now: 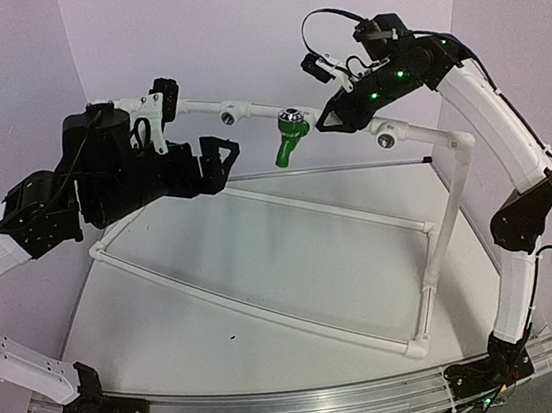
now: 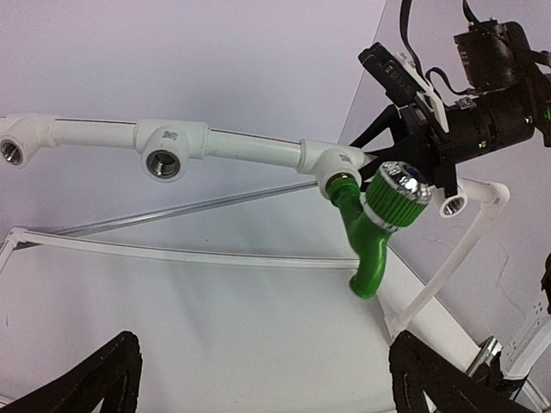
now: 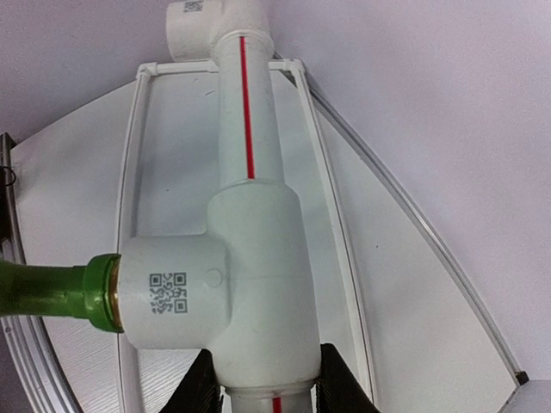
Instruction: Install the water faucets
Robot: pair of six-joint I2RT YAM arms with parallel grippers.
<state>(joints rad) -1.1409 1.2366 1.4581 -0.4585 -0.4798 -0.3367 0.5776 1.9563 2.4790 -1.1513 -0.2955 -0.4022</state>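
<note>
The green water faucet (image 1: 288, 137) (image 2: 374, 224) hangs from a white tee fitting (image 2: 331, 163) (image 3: 258, 284) on the raised pipe. Its spout points down and its silver-topped knob faces outward. In the right wrist view only its green neck (image 3: 43, 292) shows, entering the tee's side port. My right gripper (image 1: 324, 120) (image 3: 263, 370) straddles that tee from above and the right, its black fingers (image 3: 340, 383) lying against both sides. My left gripper (image 1: 225, 157) (image 2: 263, 361) is wide open and holds nothing, a little left of the faucet and below the pipe.
Three more tee fittings (image 1: 227, 112) (image 1: 385, 138) with open holes sit on the same raised pipe. An elbow (image 2: 17, 142) caps its left end. A white pipe frame (image 1: 267, 298) lies on the table, with an upright post (image 1: 452, 205) at the right.
</note>
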